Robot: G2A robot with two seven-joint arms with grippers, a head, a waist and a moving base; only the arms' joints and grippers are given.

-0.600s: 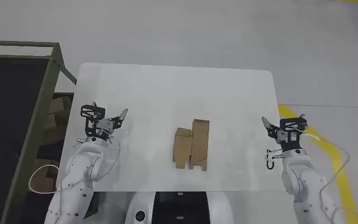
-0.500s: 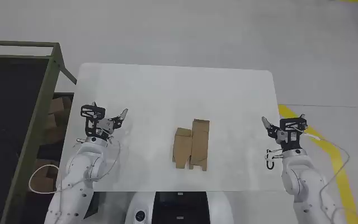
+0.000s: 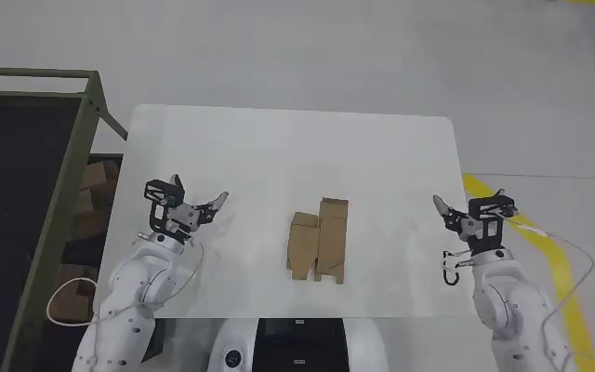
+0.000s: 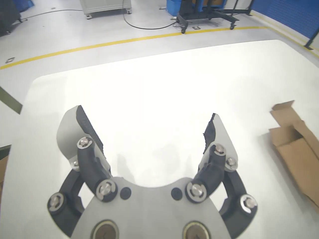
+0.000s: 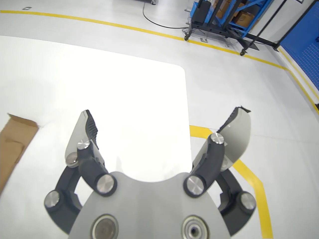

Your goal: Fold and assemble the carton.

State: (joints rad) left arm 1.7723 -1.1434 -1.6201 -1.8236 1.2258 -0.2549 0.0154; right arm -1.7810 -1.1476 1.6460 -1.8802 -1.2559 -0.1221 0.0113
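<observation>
A flat, unfolded brown carton lies near the front middle of the white table, its flaps spread out. Part of the carton appears in the left wrist view, and a corner of the carton in the right wrist view. My left gripper hovers over the table's front left, well left of the carton, open and empty; the left gripper has its fingers spread wide. My right gripper sits at the table's right edge, open and empty; the right gripper straddles that edge.
A dark green metal rack stands just left of the table, with cardboard boxes beneath it. Yellow floor tape runs to the right of the table. The far half of the table is bare white surface.
My left gripper has shifted right toward the carton and slightly nearer the front. My right gripper has barely moved. The carton lies as before.
</observation>
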